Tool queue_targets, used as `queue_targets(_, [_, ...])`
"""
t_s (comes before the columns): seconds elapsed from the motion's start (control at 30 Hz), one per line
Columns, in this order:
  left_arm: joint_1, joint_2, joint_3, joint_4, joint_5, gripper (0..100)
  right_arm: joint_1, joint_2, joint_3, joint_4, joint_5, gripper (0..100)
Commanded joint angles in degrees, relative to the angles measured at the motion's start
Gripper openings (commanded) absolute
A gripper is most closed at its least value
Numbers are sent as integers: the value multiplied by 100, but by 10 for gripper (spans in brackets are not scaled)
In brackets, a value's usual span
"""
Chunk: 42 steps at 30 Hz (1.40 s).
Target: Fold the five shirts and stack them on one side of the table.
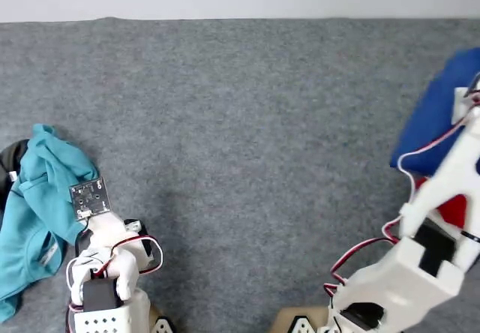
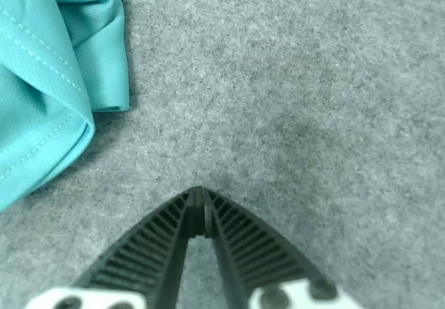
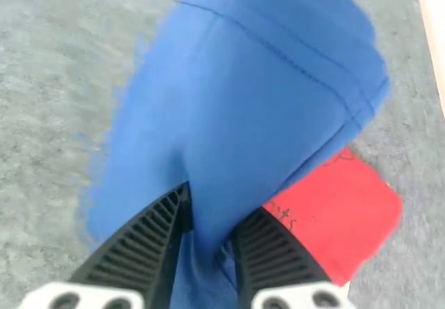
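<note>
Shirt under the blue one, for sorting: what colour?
Red shirt, beneath the blue shirt; clearest in right wrist view.

The left pincer has its two black ribbed jaws pressed together at the tips. It hangs just over the gray fuzzy mat. A teal shirt lies bunched up ahead of the pincer and off to one side, not touching it.

Three shirts showed: one teal shirt, one blue shirt, one red shirt; perhaps a fourth, dark cloth, at left.
</note>
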Motion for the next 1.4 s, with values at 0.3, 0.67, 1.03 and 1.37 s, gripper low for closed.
queue_targets(0.3, [-9, -79, -31, 26, 44, 7, 998, -22, -220, -13, 325, 10])
queue_targets(0.67, [-9, -79, -31, 26, 44, 7, 2062, 1226, -220, -567, 571, 10])
queue_targets(1.03, [-9, -79, -31, 26, 44, 7, 2334, 1446, -220, -523, 536, 206])
queue_targets(1.37, [-9, -79, -31, 26, 44, 7, 2299, 567, -220, -532, 281, 240])
